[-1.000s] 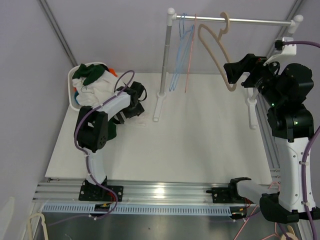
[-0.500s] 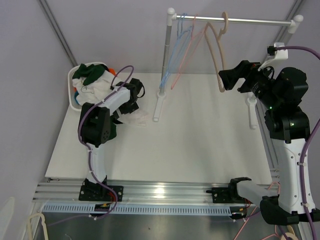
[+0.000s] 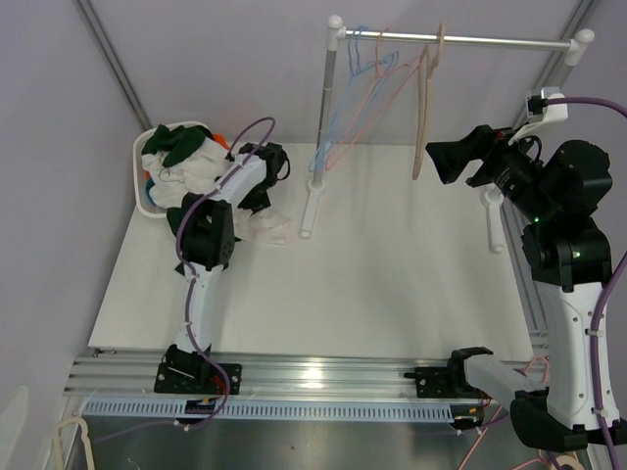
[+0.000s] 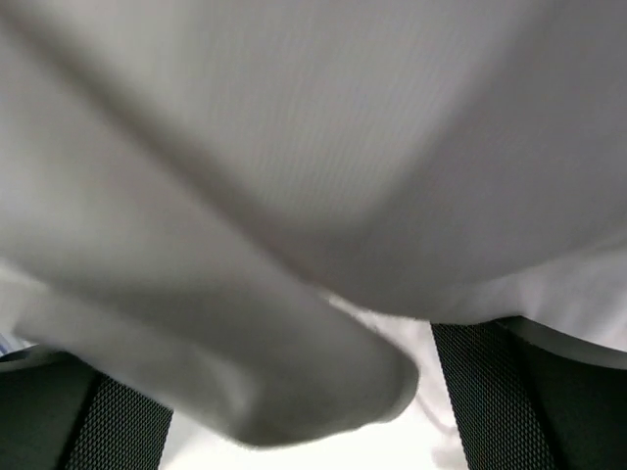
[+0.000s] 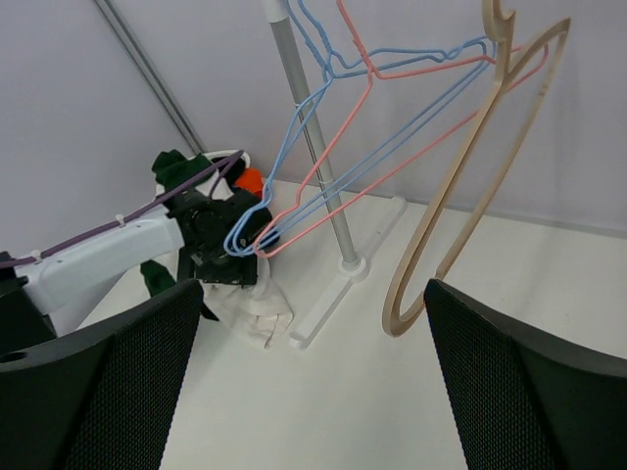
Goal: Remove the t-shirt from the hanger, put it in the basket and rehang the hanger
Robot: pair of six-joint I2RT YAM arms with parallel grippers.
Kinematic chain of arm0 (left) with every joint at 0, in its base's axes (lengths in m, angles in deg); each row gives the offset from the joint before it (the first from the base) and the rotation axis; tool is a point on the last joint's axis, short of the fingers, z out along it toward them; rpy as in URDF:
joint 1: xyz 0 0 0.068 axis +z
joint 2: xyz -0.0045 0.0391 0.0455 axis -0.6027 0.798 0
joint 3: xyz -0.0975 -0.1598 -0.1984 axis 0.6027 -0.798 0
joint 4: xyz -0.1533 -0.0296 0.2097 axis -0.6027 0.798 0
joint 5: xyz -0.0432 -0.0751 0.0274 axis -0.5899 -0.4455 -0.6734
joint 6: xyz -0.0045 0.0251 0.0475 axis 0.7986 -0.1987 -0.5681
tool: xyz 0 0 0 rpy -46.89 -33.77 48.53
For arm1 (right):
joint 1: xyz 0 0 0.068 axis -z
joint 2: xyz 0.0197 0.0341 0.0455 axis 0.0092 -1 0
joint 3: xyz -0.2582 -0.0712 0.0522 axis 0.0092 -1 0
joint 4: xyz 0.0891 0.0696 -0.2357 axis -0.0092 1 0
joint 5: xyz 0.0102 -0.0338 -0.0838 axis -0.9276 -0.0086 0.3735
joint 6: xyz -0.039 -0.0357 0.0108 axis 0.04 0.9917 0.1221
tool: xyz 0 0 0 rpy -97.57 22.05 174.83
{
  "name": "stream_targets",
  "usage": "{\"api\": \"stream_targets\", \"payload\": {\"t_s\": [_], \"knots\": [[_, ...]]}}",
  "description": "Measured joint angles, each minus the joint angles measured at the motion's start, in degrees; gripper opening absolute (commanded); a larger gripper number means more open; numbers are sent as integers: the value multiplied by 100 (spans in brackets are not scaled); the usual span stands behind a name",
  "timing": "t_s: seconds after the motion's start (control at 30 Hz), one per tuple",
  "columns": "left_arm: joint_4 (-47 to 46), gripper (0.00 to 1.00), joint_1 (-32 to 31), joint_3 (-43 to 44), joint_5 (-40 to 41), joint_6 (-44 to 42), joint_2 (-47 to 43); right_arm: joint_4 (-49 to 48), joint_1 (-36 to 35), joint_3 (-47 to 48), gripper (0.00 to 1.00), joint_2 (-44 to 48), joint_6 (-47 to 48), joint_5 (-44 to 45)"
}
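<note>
- While it hangs by its hook from the silver rail [image 3: 500, 41], the beige hanger [image 3: 422, 117] shows as a thick, smooth, rounded loop. It is tilted, and from above we see it nearly edge-on.
- We find the t-shirt [image 3: 266, 227] off the hanger and well apart from it. It is soft white cloth, crumpled in a small heap on the white table [image 3: 392, 294], just beside the foot of the rack [image 3: 326, 98].
- Left gripper [image 3: 261, 186]: it is poised directly over the heap. Its two black pads [image 4: 108, 431] have a fine mesh texture. They stand wide apart at the lower corners of the wrist view and do not clamp anything.
- A blurred fold of pale, finely ribbed fabric fills almost all of that wrist view and hides everything behind it.
- Right gripper [image 3: 438, 162]: its jaws are spread wide and hold nothing. It faces the lower end of the beige hanger, close to it but not touching.
- Blue wire hangers [image 5: 328, 70] and a pink wire hanger [image 5: 367, 67]: these are thin and angular. They hang on the same rail between the rack post and the beige hanger, swung at a slant.
- Basket [image 3: 140, 162]: it is white, with a rounded rim, and stands at the far left corner. Dark green, white and orange garments are piled in it.
- Purple cable [image 3: 245, 147]: it arcs above the left arm.
</note>
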Motion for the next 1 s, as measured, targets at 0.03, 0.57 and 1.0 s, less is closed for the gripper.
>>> {"api": "stream_targets", "payload": {"t_s": [0.03, 0.57, 1.0], "knots": [[26, 93, 4, 170, 83, -15, 122, -15, 0, -2, 99, 7, -11, -33], [42, 1, -35, -728, 142, -295, -284, -245, 4, -83, 99, -68, -254, -295], [-94, 1, 319, -83, -1132, -699, -2297, -273, 4, -85, 99, -68, -269, -417]]}}
